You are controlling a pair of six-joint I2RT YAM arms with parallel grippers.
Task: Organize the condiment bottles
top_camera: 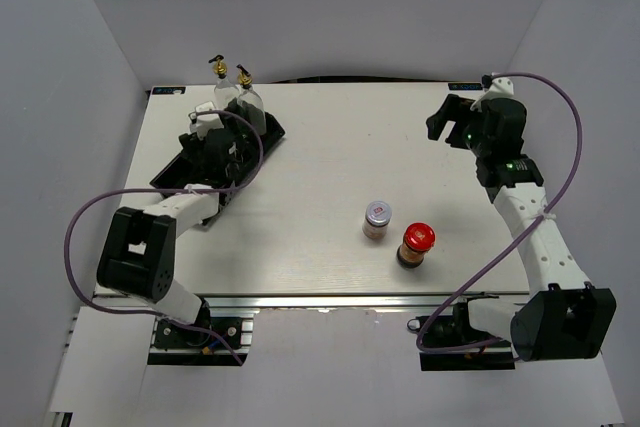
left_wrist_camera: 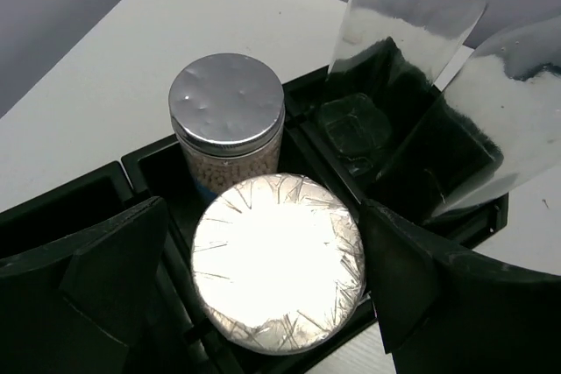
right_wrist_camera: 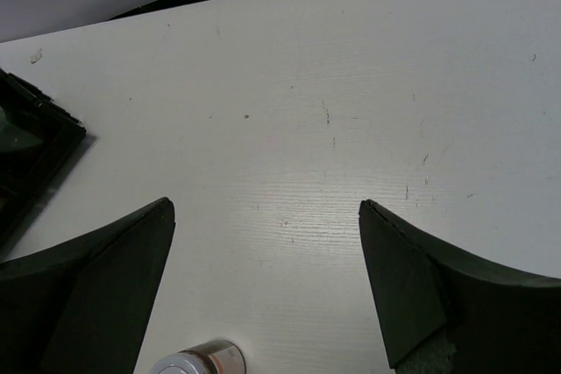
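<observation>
Two tall cruets (top_camera: 221,95) of clear glass, each with a gold-and-black spout, stand side by side in the far end of the black tray (left_wrist_camera: 131,157). From the left wrist their walls are smooth, transparent and sloping, with white glare on them. Just in front of them, in the next compartment, a short round jar of pale grains (left_wrist_camera: 228,124) has a flat, matte silver lid with faint dimples and clear sides that show the beige grains inside.

Nearest the camera is the silver-capped shaker (left_wrist_camera: 278,262). Its cap is a broad bright disc of brushed metal, scored with fine crossing scratches. It sits low in the tray, touching or just beside the jar of pale grains. The left hand (left_wrist_camera: 263,216) is spread open. Its dark, wedge-shaped fingers (left_wrist_camera: 114,278) straddle the cap, and a sliver of space shows on the left side.

Out on the pale, finely grained tabletop (top_camera: 330,147), well apart from the tray, stand two more. The silver-lidded jar (top_camera: 377,219) holds reddish-brown contents, and the red-lidded jar (top_camera: 416,245), with a glossy domed lid, is just beside it on the near right.

The right hand (right_wrist_camera: 263,208) hangs open over bare tabletop at the far right, holding nothing.
</observation>
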